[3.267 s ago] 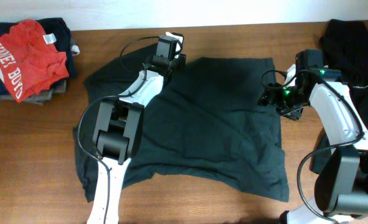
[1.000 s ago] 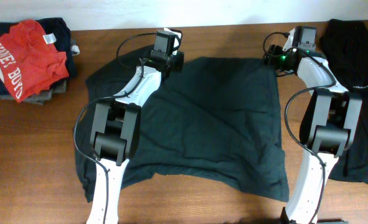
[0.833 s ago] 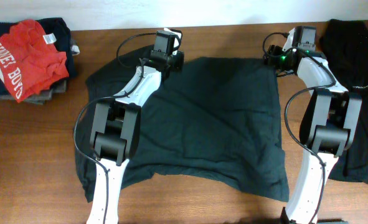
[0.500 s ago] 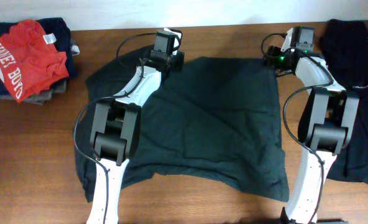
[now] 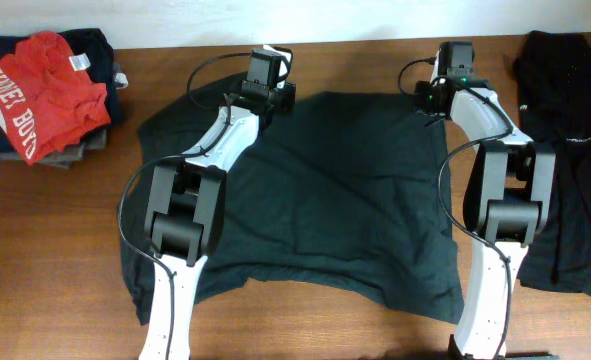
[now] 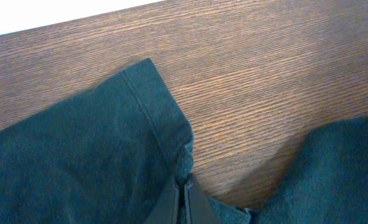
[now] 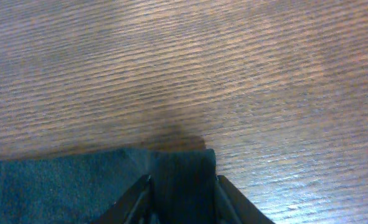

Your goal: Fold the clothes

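While a pile of clothes (image 5: 85, 55) topped by a red shirt (image 5: 40, 90) sits far left, a dark green T-shirt (image 5: 345, 190) lies flat at centre, wrinkled, its uneven far edge running left to right.
The left gripper (image 6: 182, 200) pinches its far left hem; the right gripper (image 7: 182, 186) stands spread astride its far right corner.

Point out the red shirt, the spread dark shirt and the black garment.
red shirt (image 5: 40, 95): overhead view, crumpled front.
spread dark shirt (image 5: 345, 195): overhead view, body's middle.
black garment (image 5: 565, 85): overhead view, upper part.

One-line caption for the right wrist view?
Right pincer straddling a corner of the dark shirt on the wooden table.
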### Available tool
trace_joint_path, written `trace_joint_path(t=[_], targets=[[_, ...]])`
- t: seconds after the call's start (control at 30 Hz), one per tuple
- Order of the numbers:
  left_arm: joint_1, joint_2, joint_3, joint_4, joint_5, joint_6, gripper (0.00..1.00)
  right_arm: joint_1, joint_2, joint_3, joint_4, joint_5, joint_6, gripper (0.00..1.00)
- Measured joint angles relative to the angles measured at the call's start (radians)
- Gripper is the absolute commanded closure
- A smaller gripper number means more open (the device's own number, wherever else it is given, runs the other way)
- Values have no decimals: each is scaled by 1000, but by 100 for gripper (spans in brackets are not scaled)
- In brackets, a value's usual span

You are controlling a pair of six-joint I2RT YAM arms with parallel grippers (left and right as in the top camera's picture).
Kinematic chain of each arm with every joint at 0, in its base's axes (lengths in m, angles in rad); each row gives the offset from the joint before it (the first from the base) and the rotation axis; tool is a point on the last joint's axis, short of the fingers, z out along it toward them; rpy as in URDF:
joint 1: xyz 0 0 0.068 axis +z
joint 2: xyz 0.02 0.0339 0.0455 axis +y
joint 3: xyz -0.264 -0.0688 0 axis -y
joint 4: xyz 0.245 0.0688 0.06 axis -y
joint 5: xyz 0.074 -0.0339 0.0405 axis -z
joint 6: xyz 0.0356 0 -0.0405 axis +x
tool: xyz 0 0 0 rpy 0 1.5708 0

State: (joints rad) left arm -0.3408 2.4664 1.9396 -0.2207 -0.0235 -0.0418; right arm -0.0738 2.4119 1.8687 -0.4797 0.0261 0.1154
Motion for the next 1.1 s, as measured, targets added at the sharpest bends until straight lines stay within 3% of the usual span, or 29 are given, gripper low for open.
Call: trace_joint_path(t=[0.27, 0.5, 0.83, 1.1], targets=[[9, 0, 0, 10, 0, 0, 100, -9, 2, 25, -60, -6, -4, 94], [27, -17, 0, 26, 0, 0, 100, -29, 34, 122, -170, -46, -3, 96], [41, -183, 0, 8, 1, 0, 100, -29, 34, 160, -203, -47, 9, 96], [139, -211, 0, 23, 0, 0, 100, -29, 34, 161, -228, -47, 16, 96]])
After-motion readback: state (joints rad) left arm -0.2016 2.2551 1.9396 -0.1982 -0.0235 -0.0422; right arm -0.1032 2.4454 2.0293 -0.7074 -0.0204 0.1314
